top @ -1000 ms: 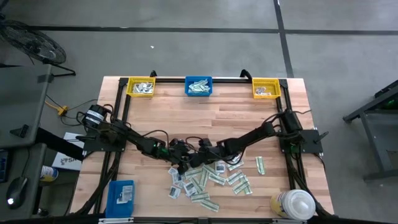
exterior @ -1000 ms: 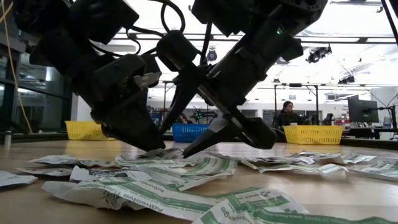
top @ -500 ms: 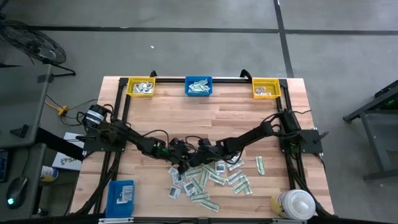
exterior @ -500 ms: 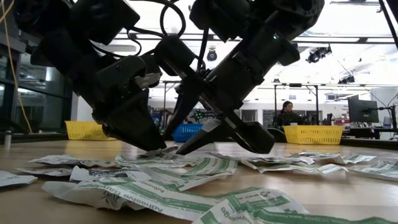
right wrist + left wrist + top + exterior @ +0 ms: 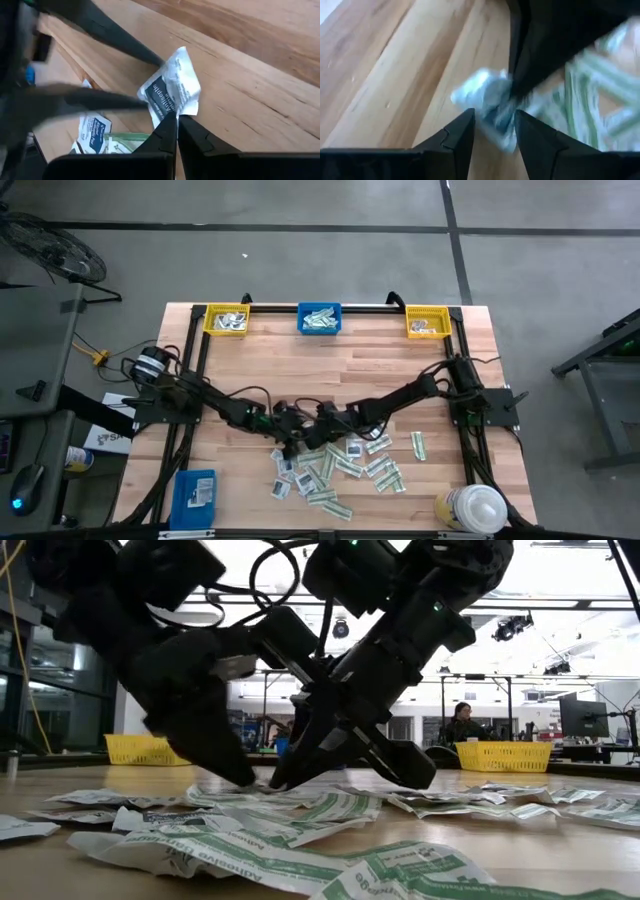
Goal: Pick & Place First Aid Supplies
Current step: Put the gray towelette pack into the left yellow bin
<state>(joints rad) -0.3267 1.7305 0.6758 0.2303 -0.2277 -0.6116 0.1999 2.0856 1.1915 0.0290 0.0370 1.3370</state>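
- A wooden table point(image 5: 330, 360) with a black frame along its edges.
- Two yellow bins point(image 5: 227, 319) point(image 5: 427, 321) and a blue bin point(image 5: 320, 318) along the far edge.
- A white-capped bottle point(image 5: 472, 508) at the near right corner.
- A blue box point(image 5: 196, 493) at the near left corner.
- A seated person point(image 5: 462, 726) in the room behind.

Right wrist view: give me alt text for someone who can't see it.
The right gripper has its jaws shut on the corner of a white packet with dark print, above the wooden table. More packets lie beyond.
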